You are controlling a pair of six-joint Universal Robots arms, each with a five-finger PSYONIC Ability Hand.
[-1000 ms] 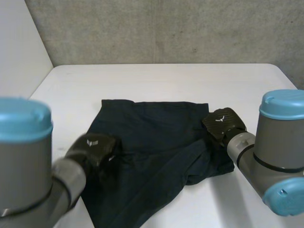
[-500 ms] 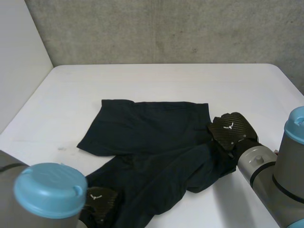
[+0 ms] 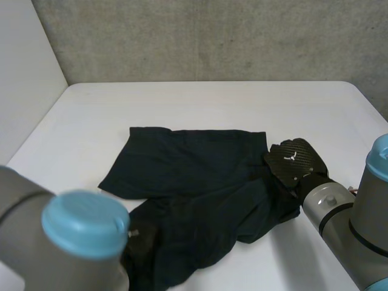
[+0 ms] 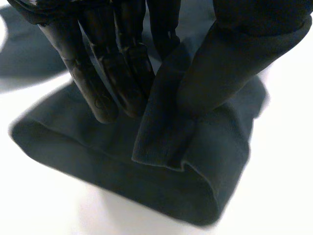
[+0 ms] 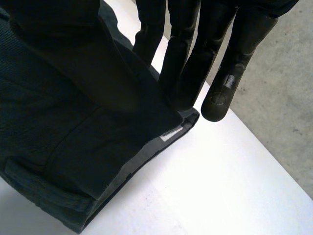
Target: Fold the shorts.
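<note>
Navy cloth: one pair of shorts [image 3: 194, 173] lies on the white surface [image 3: 200, 103], its far part spread flat and its near leg bunched and doubled over. The left hand [image 4: 112, 54] is at that near leg's hem. A ridge of cloth stands up between its fingers [image 4: 98, 88] and its thumb, which pinch the ridge. The right hand [image 3: 296, 160] is at the shorts' right edge, on a corner. In its wrist view, the stitched edge with a small pale label [image 5: 171, 133] runs between the thumb and the fingers [image 5: 183, 73], which clamp it. Two hands grasp the one garment.
</note>
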